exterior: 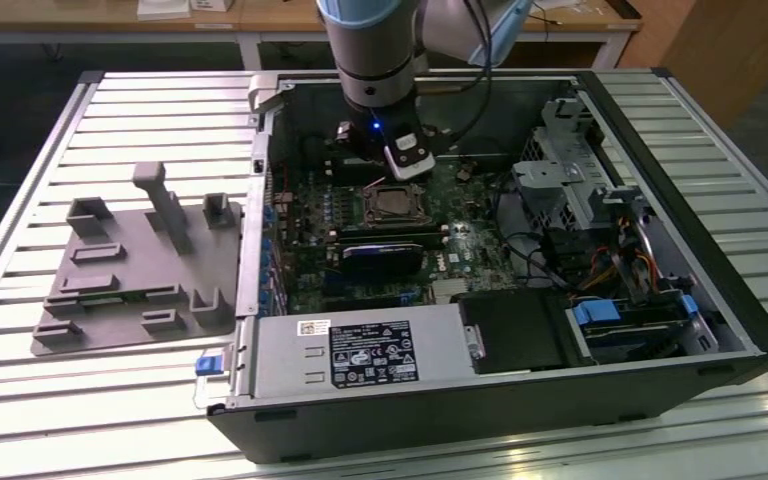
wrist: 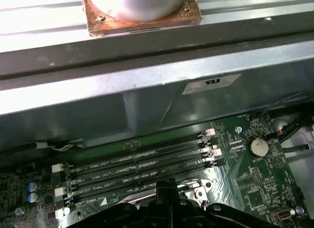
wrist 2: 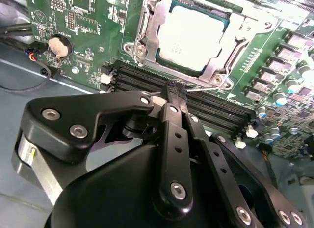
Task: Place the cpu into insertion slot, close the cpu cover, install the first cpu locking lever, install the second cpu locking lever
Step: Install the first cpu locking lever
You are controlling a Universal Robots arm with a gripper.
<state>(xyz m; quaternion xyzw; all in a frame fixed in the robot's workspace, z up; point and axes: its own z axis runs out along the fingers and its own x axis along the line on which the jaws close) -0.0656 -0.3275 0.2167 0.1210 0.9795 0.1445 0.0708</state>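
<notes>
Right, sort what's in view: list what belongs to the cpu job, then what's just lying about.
Job in hand:
cpu
cpu cover, lying over it
locking lever
gripper, at the lever

Lying about:
grey fixture plate
power supply
coin battery
memory slots

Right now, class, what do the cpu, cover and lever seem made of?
The cpu: dull grey metal top, likely plated; even matte sheen. The cover: thin silvery sheet metal, probably steel; bright reflective edges. The lever: thin bright wire, seemingly steel.
</notes>
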